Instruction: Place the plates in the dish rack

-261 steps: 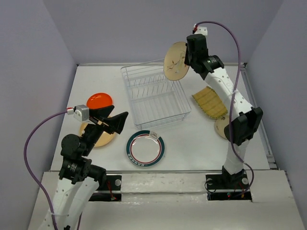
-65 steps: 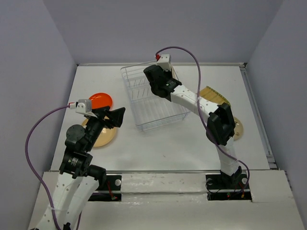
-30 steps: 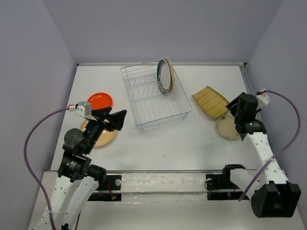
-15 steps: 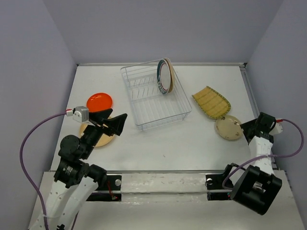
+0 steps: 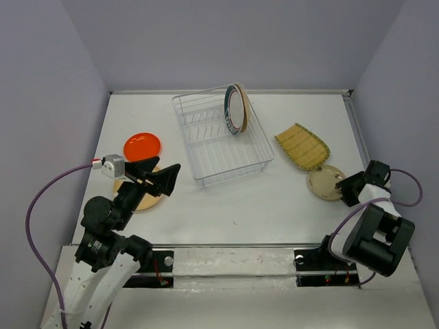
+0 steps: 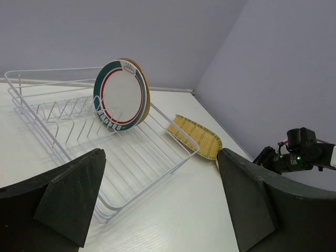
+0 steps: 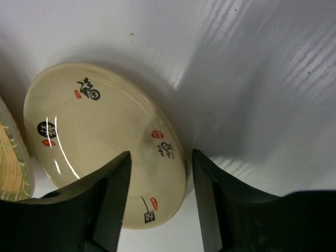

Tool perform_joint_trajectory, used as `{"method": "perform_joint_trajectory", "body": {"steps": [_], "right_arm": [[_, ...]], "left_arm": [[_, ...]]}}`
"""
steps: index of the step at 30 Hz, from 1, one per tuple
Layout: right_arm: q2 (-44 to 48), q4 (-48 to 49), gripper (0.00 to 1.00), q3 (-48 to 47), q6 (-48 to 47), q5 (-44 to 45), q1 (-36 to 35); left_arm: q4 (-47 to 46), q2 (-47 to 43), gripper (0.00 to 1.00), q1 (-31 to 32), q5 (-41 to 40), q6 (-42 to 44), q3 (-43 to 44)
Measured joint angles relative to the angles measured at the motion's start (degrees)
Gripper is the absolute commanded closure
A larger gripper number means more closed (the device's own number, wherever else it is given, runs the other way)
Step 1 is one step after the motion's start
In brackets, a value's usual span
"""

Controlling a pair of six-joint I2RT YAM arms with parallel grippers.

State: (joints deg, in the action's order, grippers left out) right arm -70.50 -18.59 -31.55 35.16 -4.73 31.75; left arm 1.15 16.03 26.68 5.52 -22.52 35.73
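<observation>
Six plates are showing: two are standing on edge in the one dish rack [image 5: 226, 147], a teal-rimmed plate [image 5: 234, 110] before a beige plate [image 5: 244, 103], and four are lying flat, the orange-red plate [image 5: 142, 145] and tan plate [image 5: 147, 199] at left, the striped plate [image 5: 302, 144] and cream plate [image 5: 324, 183] at right. The left gripper [image 5: 159, 173] is gaping wide above the tan plate, and the right gripper [image 7: 160, 155] is hovering with jaws apart over the cream plate's rim. Lilac-grey walls [image 5: 226, 41] are enclosing the white table [image 5: 274, 205]

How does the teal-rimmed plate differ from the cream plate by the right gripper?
The teal-rimmed plate stands on edge in the dish rack; the cream plate lies on the table. The teal-rimmed plate carries teal and red rings; the cream plate has dark characters. Both are round.
</observation>
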Motion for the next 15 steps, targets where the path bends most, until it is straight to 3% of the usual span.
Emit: {"method": "perform_joint_trajectory", "body": {"steps": [8,11,12,15], "right_arm": [[1.4,-1.2,0.69,0.0,-0.1,3.0,0.2],[1.7,-1.6,0.58,-0.4,-0.3,4.1,0.2],[1.5,-1.6,0.51,-0.5,-0.5,4.2,0.2],[0.5,-1.5,0.43,-0.7,-0.7,3.6,0.2]], "left_arm": [[0.1,-1.7,0.01,0.0,-0.8,0.2,0.1],[0.3,-2.0,0.01,0.0,-1.2,0.2,0.5],[0.4,-2.0,0.01,0.0,-1.3,0.2,0.7],[0.5,-2.0,0.01,0.0,-1.3,0.2,0.8]]}}
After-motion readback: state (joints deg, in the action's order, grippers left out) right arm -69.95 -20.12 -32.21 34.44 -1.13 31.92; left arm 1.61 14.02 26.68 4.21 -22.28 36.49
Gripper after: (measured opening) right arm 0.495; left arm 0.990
